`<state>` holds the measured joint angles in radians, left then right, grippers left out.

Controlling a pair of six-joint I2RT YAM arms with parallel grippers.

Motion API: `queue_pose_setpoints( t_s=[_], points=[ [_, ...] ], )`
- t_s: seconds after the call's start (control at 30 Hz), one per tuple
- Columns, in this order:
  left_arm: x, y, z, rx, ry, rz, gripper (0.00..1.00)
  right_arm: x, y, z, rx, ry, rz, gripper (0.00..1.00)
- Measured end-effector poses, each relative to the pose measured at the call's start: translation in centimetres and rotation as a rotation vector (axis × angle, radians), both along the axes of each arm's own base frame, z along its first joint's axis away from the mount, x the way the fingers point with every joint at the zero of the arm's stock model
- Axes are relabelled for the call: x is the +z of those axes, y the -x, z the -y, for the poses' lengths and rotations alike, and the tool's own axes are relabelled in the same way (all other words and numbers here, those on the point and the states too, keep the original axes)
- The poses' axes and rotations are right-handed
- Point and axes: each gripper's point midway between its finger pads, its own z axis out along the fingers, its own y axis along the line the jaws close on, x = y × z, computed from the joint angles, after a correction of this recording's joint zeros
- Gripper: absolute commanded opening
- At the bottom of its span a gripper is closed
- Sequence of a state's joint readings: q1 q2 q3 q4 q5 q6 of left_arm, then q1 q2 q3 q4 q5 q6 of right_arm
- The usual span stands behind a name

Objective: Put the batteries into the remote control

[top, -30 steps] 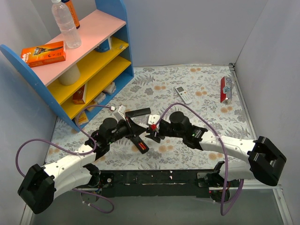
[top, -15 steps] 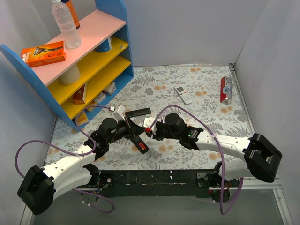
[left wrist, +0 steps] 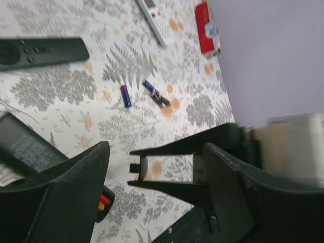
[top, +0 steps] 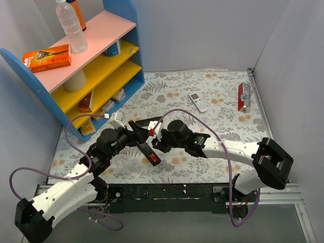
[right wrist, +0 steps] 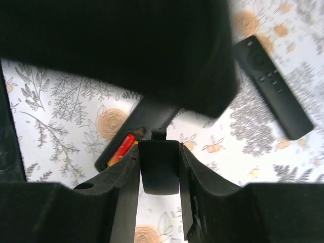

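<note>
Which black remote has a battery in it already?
The near remote: a red battery shows in its open end. The far remote lies buttons up, no battery visible.

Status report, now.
Left gripper open; right gripper shut on the battery cover. Remote lies open, red battery inside. Loose batteries lie aside, out of the way.

Battery (right wrist: 121, 148) in remote control (right wrist: 134, 126), loose batteries (left wrist: 125, 95) on table (left wrist: 66, 86)

A robot test cell dressed homelike: blank grey walls (top: 202, 30) box in a floral-clothed surface (top: 223, 93) and a bright shelf (top: 104, 29) (water bottle (top: 71, 26) on top).
</note>
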<state>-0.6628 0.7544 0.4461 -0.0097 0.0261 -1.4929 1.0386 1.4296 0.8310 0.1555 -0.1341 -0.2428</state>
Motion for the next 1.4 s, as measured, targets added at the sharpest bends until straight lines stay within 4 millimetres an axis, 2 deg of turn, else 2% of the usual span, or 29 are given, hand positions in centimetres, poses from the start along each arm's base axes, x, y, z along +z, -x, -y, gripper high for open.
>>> queue_pose_setpoints(
  t_s=[0.13, 0.2, 0.23, 0.3, 0.43, 0.53, 0.8, 1.0, 1.1, 1.4],
  points=[
    [3.0, -0.6, -2.6, 0.127, 0.012, 0.095, 0.90, -2.0, 1.0, -0.3, -0.061, 0.025, -0.105, 0.07],
    [2.9, -0.8, -3.5, 0.173, 0.000, 0.096, 0.98, -2.6, 1.2, -0.3, -0.095, 0.034, -0.142, 0.05],
    [2.6, -1.1, -3.8, 0.195, -0.009, 0.087, 0.98, -2.9, 1.2, -0.1, -0.123, 0.042, -0.159, 0.05],
    [1.0, -1.4, -4.2, 0.225, -0.045, 0.038, 0.98, -3.4, 0.9, 0.5, -0.182, 0.061, -0.179, 0.04],
    [-3.3, -1.7, -4.4, 0.260, -0.151, -0.118, 0.98, -3.7, -0.2, 2.0, -0.304, 0.108, -0.211, 0.03],
    [-6.3, -1.5, -4.4, 0.275, -0.221, -0.239, 0.98, -3.8, -1.8, 3.3, -0.396, 0.122, -0.229, 0.02],
    [-10.7, -0.8, -4.6, 0.347, -0.284, -0.466, 0.98, -3.8, -3.6, 7.4, -0.537, 0.107, -0.274, 0.02],
    [-12.9, -0.2, -3.6, 0.373, -0.278, -0.619, 0.98, -3.7, -3.6, 8.8, -0.562, 0.084, -0.289, 0.02],
    [-13.2, 0.2, -3.0, 0.371, -0.240, -0.662, 0.98, -3.8, -3.5, 9.4, -0.563, 0.073, -0.295, 0.02],
    [-13.9, 0.3, 1.0, 0.274, -0.075, -0.749, 0.98, -4.2, -3.8, 10.0, -0.569, 0.054, -0.305, 0.01]
  ],
)
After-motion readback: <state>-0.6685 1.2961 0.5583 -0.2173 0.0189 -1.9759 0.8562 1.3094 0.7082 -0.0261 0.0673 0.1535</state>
